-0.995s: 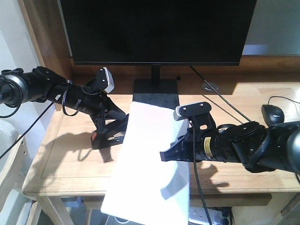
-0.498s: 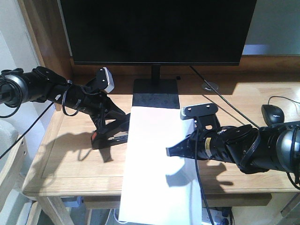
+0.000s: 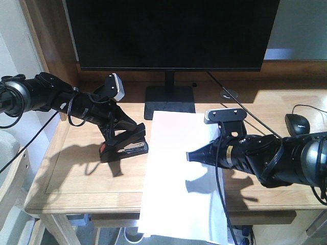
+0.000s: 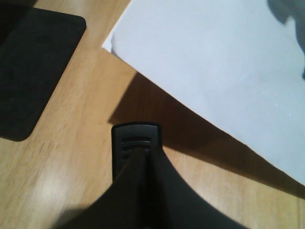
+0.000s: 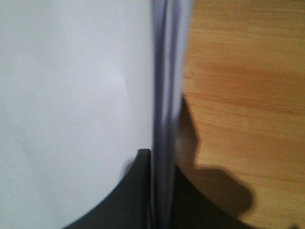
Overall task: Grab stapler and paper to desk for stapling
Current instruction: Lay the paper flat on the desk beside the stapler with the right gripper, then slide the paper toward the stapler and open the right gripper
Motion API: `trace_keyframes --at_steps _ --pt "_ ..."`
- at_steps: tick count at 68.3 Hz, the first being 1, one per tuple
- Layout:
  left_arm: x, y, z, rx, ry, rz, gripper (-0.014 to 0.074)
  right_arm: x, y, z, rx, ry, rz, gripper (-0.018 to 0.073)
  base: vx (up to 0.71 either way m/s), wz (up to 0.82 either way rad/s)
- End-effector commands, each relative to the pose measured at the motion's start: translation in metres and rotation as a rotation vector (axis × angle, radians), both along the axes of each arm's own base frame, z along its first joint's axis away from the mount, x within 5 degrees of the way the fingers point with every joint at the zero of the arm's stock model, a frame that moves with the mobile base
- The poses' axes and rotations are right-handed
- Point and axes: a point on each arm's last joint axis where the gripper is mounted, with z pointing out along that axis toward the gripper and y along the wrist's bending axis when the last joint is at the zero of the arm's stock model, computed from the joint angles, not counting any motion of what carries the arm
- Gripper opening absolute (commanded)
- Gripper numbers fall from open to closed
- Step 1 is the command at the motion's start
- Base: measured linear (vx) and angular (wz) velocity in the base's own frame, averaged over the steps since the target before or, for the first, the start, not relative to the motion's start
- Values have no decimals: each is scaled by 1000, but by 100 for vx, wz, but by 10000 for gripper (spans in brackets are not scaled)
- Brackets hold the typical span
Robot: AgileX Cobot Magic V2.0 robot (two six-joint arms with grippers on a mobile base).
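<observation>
**Stapler nose faces the paper's left edge, with a small gap between them.**

The left claw (image 3: 122,137) is clamped on the stapler (image 3: 126,148), which sits on the surface (image 3: 76,173). The paper (image 3: 173,189) lies just to that claw's right. Its long axis runs from the monitor stand (image 3: 168,97) out past the surface's front edge. The right claw (image 3: 191,155) pinches its right edge. The left claw is nearer the far-left corner, likely the stapling spot, with bare wood around it.

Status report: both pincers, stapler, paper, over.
Left pincer shut on small black stapler. Right pincer shut on white paper sheets, overhanging light wooden desk front. Nothing blocking.
</observation>
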Motion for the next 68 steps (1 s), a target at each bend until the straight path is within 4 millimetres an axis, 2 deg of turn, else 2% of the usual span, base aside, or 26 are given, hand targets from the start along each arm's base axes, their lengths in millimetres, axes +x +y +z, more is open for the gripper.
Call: trace_keyframes --at_steps 1,9,20,44,68 --pt "-1 -3 39 -68 -65 12 -6 11 2 22 -13 -94 20 -2 0 0" --pt "-1 -3 39 -68 -65 12 -6 20 9 22 13 -88 41 -2 0 0" --pt "-1 -3 39 -68 -65 12 -6 31 13 11 4 -75 22 -2 0 0" --pt "-1 -3 39 -68 -65 12 -6 40 12 -7 -48 -62 -4 -2 0 0" --pt "-1 -3 39 -68 -65 12 -6 57 22 4 -14 -103 11 -2 0 0"
